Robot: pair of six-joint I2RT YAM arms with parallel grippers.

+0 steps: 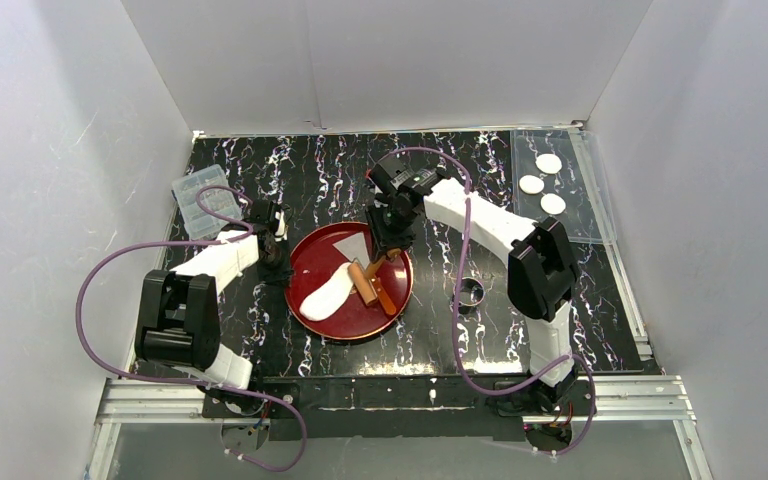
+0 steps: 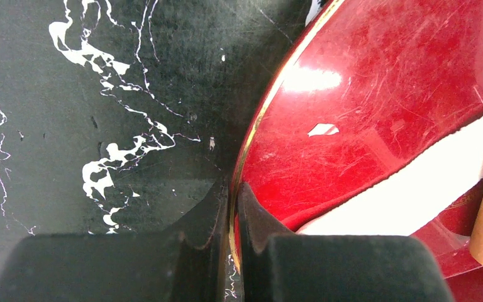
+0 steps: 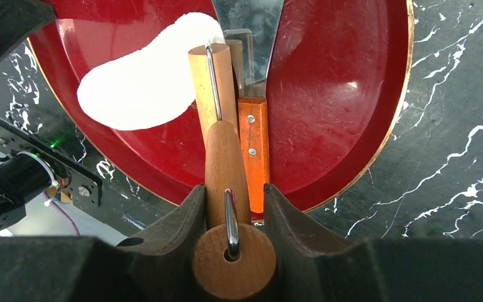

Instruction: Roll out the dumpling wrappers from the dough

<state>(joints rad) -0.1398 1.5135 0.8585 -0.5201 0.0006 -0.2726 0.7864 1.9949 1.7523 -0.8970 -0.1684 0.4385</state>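
Right gripper (image 3: 233, 196) clamped on roller (image 3: 223, 88) handle | left gripper (image 2: 233, 189) pinched on plate (image 2: 383, 75) rim | dough (image 3: 141, 85) to be rolled evenly, plate kept pinned.

Dough (image 1: 326, 293) on plate (image 1: 345, 323); wrappers (image 1: 531, 184) far right
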